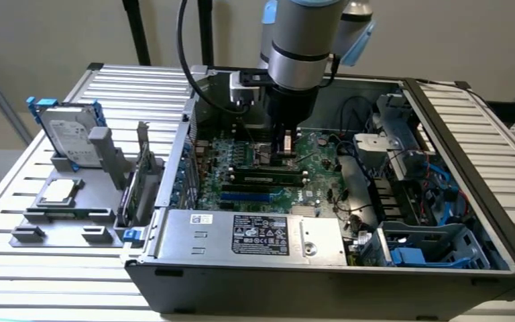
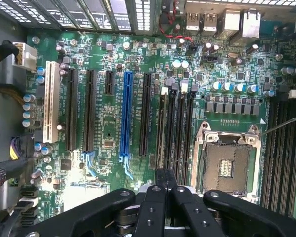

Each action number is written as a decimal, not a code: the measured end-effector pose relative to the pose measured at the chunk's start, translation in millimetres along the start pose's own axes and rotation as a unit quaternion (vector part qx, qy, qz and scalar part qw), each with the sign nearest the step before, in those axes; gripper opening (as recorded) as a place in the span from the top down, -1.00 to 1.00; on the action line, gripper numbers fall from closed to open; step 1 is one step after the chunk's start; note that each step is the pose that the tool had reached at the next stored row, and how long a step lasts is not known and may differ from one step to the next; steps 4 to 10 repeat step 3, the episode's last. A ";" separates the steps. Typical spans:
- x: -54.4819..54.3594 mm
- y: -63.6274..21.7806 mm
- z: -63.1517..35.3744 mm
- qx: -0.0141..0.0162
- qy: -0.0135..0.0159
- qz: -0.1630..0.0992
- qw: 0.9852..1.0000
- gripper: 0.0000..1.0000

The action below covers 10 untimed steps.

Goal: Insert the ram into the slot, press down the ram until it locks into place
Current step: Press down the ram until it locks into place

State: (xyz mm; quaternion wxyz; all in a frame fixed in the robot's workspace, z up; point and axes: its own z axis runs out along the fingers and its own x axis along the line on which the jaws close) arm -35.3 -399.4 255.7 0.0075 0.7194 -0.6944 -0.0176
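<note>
The ram point(image 1: 267, 176), a thin green stick with dark chips, stands on edge in the group of parallel black sockets on the motherboard point(image 1: 239, 157) inside the open case. It sits level along its slot. My gripper point(image 1: 285, 151) hangs just behind it in the exterior view, over the processor socket, a little above the board. The wrist view looks straight down on the black slots point(image 2: 180, 131) with their pale end clips. There my gripper point(image 2: 165, 173) is shut, its black fingers pressed together with nothing seen between them, just off the sockets' near ends.
A blue slot point(image 2: 127, 116) and longer black card slots lie beside the memory sockets. The square metal processor socket point(image 2: 227, 165) is on their other side. A grey power-supply box point(image 1: 249, 231), cables point(image 1: 365, 201) and a drive cage point(image 1: 428, 248) crowd the case. A hard drive point(image 1: 68, 134) stands outside.
</note>
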 end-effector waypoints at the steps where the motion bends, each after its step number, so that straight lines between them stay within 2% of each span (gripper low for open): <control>1: 0.0 0.0 -0.1 0.000 0.000 0.000 1.000 0.80; 10: 0.0 0.0 0.0 0.000 0.000 0.000 1.000 0.80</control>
